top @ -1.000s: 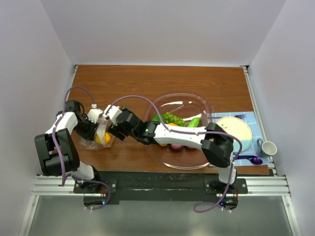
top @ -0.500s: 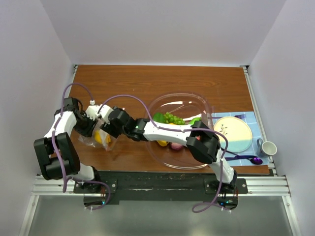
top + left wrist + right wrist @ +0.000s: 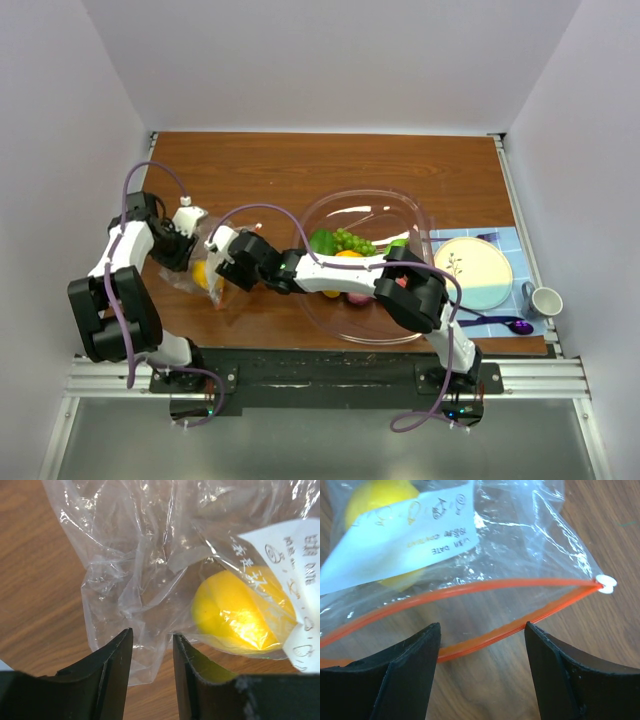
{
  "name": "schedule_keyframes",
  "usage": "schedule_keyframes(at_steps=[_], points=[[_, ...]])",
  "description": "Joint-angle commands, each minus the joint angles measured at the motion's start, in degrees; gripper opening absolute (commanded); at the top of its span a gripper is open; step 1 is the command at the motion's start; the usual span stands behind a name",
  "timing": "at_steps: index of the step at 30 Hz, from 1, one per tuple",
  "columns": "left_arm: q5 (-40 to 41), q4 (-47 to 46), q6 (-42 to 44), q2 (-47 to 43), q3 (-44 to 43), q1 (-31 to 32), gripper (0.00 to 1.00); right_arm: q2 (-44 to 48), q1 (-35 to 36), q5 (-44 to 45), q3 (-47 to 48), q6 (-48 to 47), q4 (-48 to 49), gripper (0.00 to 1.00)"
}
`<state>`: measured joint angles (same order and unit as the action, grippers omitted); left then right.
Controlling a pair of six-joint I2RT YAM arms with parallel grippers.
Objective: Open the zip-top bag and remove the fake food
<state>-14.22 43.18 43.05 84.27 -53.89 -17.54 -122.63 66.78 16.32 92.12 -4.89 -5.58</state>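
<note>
The zip-top bag (image 3: 207, 283) lies on the wooden table at the left, and its red-orange zip strip (image 3: 485, 636) is parted into an open loop. A yellow fake fruit (image 3: 235, 611) sits inside it behind a white label and also shows in the right wrist view (image 3: 380, 500). My left gripper (image 3: 190, 248) is at the bag's closed end, its jaws a little apart. A loose fold of the bag (image 3: 142, 585) hangs between them (image 3: 152, 645). My right gripper (image 3: 218, 266) is wide open at the bag's mouth and straddles the lower strip (image 3: 481, 629). More fake food (image 3: 348, 242) lies in the bowl.
The large clear pinkish bowl (image 3: 422, 216) stands right of the bag, and my right arm reaches across it. A plate (image 3: 478, 270) on a blue mat, a purple spoon (image 3: 516, 325) and a small cup (image 3: 546, 300) are at the far right.
My right gripper has come down to the bag's mouth. My left gripper has risen slightly. The bag has stayed about where it was.
</note>
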Motion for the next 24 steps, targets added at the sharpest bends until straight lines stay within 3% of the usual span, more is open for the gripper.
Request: schedule_keyframes(at_steps=[1, 10, 19, 24], points=[[-4.3, 0.4, -2.5, 1.3, -3.4, 1.2, 0.43, 0.4, 0.0, -3.6, 3.0, 2.1, 2.3, 0.74], [-4.0, -2.6, -5.8, 4.5, -1.8, 4.9, 0.43, -2.5, 2.6, -10.8, 3.4, 3.5, 5.0, 0.94], [-3.1, -2.6, -5.5, 4.8, -0.2, 6.0, 0.43, -6.1, 2.8, -8.0, 4.1, 7.2, 8.0, 0.98], [-5.1, 2.3, -1.9, 5.7, 0.1, 6.6, 0.43, -8.4, 2.7, -3.0, 6.8, 5.9, 9.3, 0.99]])
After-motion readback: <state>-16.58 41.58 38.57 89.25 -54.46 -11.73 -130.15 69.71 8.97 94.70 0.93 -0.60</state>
